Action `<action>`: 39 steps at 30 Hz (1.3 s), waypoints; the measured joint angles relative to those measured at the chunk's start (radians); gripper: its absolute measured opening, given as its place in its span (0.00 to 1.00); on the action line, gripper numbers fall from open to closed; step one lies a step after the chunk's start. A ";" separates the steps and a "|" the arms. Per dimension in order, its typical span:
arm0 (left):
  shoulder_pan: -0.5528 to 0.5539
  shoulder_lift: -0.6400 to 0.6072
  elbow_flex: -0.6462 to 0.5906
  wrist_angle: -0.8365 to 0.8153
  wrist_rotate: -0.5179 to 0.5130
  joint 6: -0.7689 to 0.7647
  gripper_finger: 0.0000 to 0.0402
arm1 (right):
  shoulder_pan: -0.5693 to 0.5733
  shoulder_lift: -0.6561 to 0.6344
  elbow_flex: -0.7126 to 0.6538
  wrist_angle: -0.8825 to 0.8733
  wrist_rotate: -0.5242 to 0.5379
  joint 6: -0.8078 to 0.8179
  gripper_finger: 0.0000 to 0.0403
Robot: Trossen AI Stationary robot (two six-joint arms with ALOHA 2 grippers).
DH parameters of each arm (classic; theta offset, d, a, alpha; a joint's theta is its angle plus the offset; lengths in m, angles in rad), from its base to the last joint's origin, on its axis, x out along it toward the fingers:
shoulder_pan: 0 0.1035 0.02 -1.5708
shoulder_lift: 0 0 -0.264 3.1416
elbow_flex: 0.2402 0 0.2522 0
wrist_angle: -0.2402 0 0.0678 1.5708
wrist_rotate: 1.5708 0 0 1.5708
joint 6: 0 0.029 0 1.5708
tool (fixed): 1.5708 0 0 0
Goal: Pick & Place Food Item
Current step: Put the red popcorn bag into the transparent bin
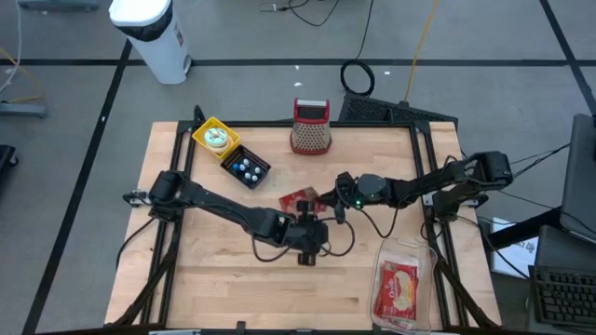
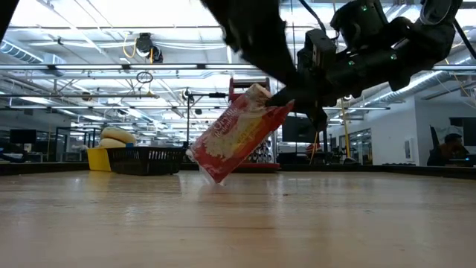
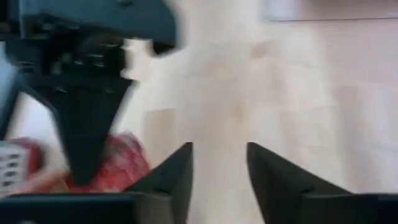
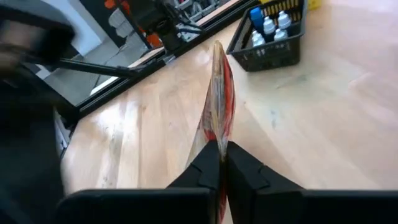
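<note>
A red and white snack packet (image 1: 298, 200) hangs tilted near the table's middle, with my right gripper (image 1: 328, 195) shut on one end. In the low view the packet (image 2: 236, 134) slopes down from that gripper (image 2: 296, 95). My left gripper (image 1: 315, 234) stands just nearer than the packet, open, with nothing between its fingers (image 3: 180, 177); bare wood shows in the gap. A second packet (image 1: 396, 290) lies flat at the near right corner. My right gripper pinches the packet's upper end seam (image 4: 217, 138) between its two shut fingers, which come nearly level from the table's right. The packet runs edge-on away from the fingers and slopes down. Whether its lower end (image 2: 213, 176) touches the table I cannot tell.
A yellow bin (image 1: 215, 138) with food and a black basket (image 1: 247, 169) of small bottles stand at the far left. A red and silver box grater is at the far edge. Bare wood lies at the near left.
</note>
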 joint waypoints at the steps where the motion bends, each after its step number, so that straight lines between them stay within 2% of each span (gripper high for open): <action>1: -0.005 -0.013 0.019 -0.037 0.041 -0.005 0.40 | -0.006 -0.015 -0.001 -0.016 -0.004 -0.006 0.00; 6: -0.031 -0.117 0.055 -0.093 0.192 -0.009 0.55 | -0.028 -0.141 -0.002 -0.118 -0.040 -0.090 0.00; 11: -0.066 -0.240 -0.008 -0.085 0.212 0.081 0.63 | -0.018 -0.367 -0.001 -0.274 -0.198 -0.136 0.00; 14: -0.080 -0.308 -0.082 -0.026 0.211 0.090 0.66 | 0.004 -0.522 -0.001 -0.354 -0.303 -0.071 0.00; 19: -0.083 -0.443 -0.262 0.163 0.203 0.098 0.67 | 0.078 -0.752 -0.001 -0.441 -0.457 0.047 0.00; 21: -0.075 -0.502 -0.352 0.250 0.204 0.097 0.66 | 0.122 -0.817 0.030 -0.536 -0.468 0.073 0.00; 23: -0.061 -0.556 -0.436 0.347 0.204 0.085 0.65 | 0.188 -0.857 0.103 -0.722 -0.388 0.059 0.00; 27: -0.020 -0.646 -0.583 0.492 0.200 0.039 0.64 | 0.365 -0.825 0.315 -1.197 -0.105 0.031 0.00; 29: -0.003 -0.674 -0.640 0.525 0.201 0.008 0.64 | 0.455 -0.772 0.409 -1.362 -0.018 0.084 0.00; 34: 0.029 -0.708 -0.722 0.557 0.202 -0.049 0.64 | 0.667 -0.636 0.557 -1.545 -0.004 0.245 0.00; 39: 0.029 -0.709 -0.736 0.615 0.210 -0.065 0.64 | 0.823 -0.529 0.568 -1.502 -0.094 0.318 0.00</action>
